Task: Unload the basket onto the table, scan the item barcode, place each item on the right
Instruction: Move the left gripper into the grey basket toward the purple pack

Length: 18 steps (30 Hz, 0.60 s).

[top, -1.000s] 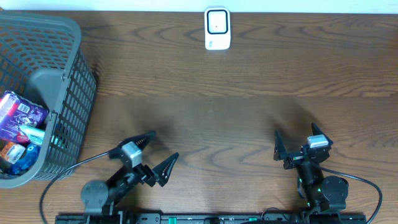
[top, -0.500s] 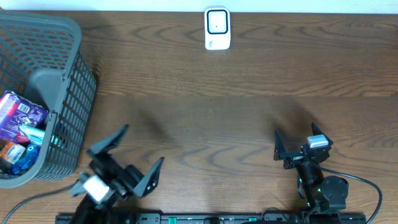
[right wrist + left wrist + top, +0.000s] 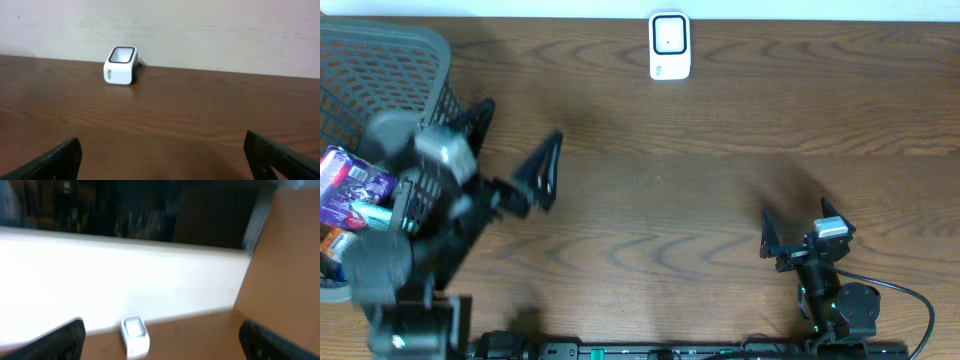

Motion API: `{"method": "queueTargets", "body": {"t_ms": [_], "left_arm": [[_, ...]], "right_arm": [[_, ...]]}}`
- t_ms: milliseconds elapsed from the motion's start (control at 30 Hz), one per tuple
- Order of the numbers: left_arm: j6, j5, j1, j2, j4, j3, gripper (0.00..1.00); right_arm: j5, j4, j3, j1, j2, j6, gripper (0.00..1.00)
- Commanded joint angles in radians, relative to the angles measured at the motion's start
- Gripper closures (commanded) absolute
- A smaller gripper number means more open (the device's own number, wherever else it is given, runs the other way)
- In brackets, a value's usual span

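The left end effector (image 3: 520,125) hangs over the worktop (image 3: 720,150) just beside the grey basket (image 3: 390,55), its picture smeared, its two fingers spread wide apart with nothing between them. The right end effector (image 3: 796,215) sits low at the near right, well apart from everything else, fingers likewise spread and holding nothing. The goods to be scanned lie in the basket at the left edge: a purple packet (image 3: 350,180) on top, with a few smaller items, too jumbled to tell apart, beneath it. The white scanner (image 3: 669,45) stands at the far edge of the worktop against the pale wall. Both wrist views look toward it, the left one blurred (image 3: 135,336), the right one sharp (image 3: 120,66)
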Motion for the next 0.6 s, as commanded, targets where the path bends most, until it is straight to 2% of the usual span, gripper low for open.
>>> {"method": "queueTargets", "body": {"t_ms": [0, 167, 267, 400, 433, 567], "left_arm": [[0.106, 0.032, 0.005, 0.134, -0.098, 0.212, 0.02], [0.121, 0.021, 0.011, 0.218, -0.037, 0.313, 0.02], [0.12, -0.041, 0.042, 0.245, -0.084, 0.367, 0.02], [0.117, -0.076, 0.126, 0.314, -0.243, 0.491, 0.02], [0.117, -0.076, 0.177, 0.363, -0.343, 0.575, 0.02], [0.117, -0.077, 0.315, 0.501, -0.575, 0.795, 0.02]], "right_arm": [[0.0, -0.005, -0.002, -0.004, -0.005, 0.003, 0.01], [0.001, -0.005, -0.002, -0.004, -0.005, 0.003, 0.01], [0.0, -0.005, -0.002, -0.004, -0.005, 0.003, 0.01], [0.0, -0.005, -0.002, -0.004, -0.005, 0.003, 0.01], [0.001, -0.005, -0.002, -0.004, -0.005, 0.003, 0.01], [0.001, -0.005, -0.002, -0.004, -0.005, 0.003, 0.01]]}}
